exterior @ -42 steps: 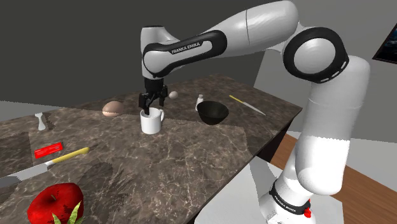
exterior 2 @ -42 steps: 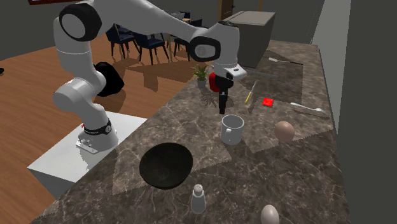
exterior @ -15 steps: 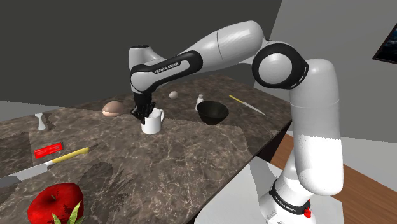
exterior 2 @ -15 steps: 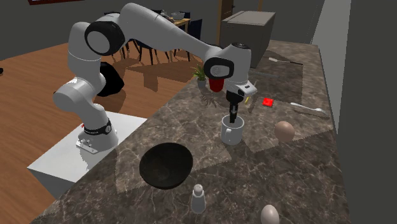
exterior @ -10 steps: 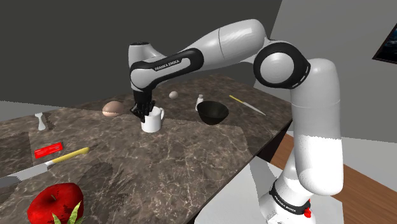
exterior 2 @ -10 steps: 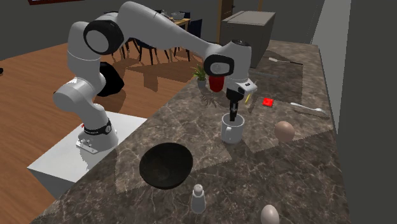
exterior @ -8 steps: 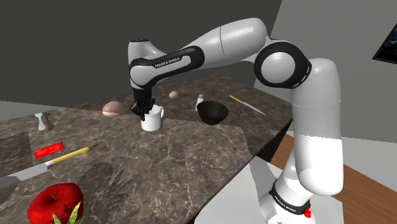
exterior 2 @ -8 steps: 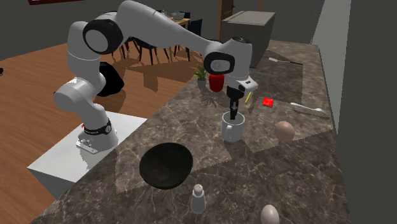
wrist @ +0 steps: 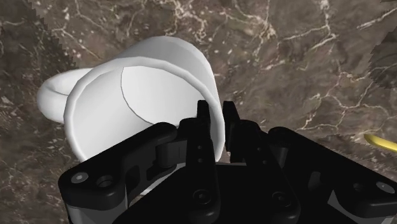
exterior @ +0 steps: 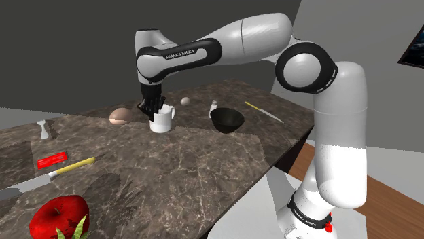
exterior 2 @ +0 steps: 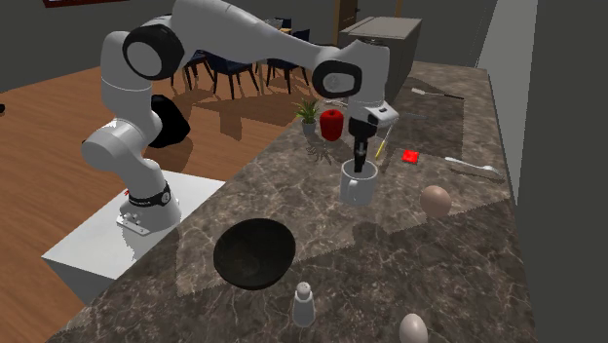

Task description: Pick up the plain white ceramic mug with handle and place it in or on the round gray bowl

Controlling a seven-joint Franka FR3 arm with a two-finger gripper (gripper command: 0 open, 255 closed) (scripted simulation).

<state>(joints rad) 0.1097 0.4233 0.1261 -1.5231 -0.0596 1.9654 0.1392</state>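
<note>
The end effector (wrist: 216,113) pinches the rim of the white mug (wrist: 149,76), held clear above the veined counter (exterior: 177,170).

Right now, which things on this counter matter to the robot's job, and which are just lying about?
Job: white mug, clasped by the fingers; dark round bowl.
Lying about: red fruit, yellow-handled knife, brown egg, small shaker, red packet.

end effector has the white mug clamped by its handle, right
No. The end effector clamps the white mug by its rim wall, one finger inside, one outside; the handle juts free on the other side. The wrist view shows this.
</note>
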